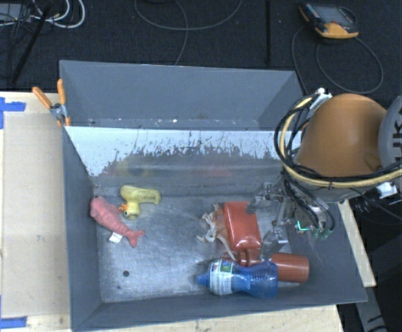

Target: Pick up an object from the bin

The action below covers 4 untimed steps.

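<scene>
The pick looks to be at the approach step, and nothing has been lifted out of the bin [180, 102] yet. The arm comes in from the right under its orange cover [342, 133]. Its fingers [281, 232] hang low in the bin, just beside the right edge of a red block [242, 228], which lies flat on the floor of the bin. I cannot tell whether the fingers are spread or closed, because the metal parts there overlap with cables. I see nothing held between them, and I cannot tell whether they touch the block or only stand next to it.

The block is the nearest thing and so, by my reading, the likely one to be taken. A tan, ragged thing [211, 227] pokes out from under the block's left edge. A blue bottle [245, 279] lies on its side just below the block. A red tube [294, 268] lies below and to the right of the block, touching the bottle's end. Well to the left of the block are a yellow duck [138, 199] and a pink soft toy [112, 218], close to each other.

The next move probably calls for a small shift toward the block, so that it sits squarely in the grasp before closing. The crowding is the risk, since the bottle and tube are near enough to be nudged or caught along with the block.
</scene>
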Available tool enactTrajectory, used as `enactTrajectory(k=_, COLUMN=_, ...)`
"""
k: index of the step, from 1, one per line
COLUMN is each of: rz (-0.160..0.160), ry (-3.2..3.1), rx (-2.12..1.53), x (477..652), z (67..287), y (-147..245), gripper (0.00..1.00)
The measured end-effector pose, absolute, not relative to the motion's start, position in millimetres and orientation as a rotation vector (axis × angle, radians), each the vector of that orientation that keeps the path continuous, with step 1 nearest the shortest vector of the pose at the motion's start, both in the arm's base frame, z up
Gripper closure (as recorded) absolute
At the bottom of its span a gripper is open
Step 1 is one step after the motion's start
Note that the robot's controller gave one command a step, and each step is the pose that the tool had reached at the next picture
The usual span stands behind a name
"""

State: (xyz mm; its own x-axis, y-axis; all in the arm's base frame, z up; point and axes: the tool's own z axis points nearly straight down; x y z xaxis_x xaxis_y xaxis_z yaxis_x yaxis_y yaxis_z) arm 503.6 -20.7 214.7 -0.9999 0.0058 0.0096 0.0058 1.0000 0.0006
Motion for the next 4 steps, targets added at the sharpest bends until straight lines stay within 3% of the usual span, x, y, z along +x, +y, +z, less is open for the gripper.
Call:
enactTrajectory(k=1, rz=0.0, ry=-3.14, rx=-0.008, x=505.2, z=219, y=-21, gripper=0.0)
enactTrajectory(k=2, rz=-0.002, ry=-3.148, rx=0.126, x=492.7, z=161, y=-28, gripper=0.0)
enactTrajectory(k=3, rz=-0.002, ry=-3.12, rx=0.323, x=479.5, z=139, y=-33, gripper=0.0)
enactTrajectory(k=4, rz=-0.001, ry=-3.093, rx=0.546, x=477.2, z=144, y=-31, gripper=0.0)
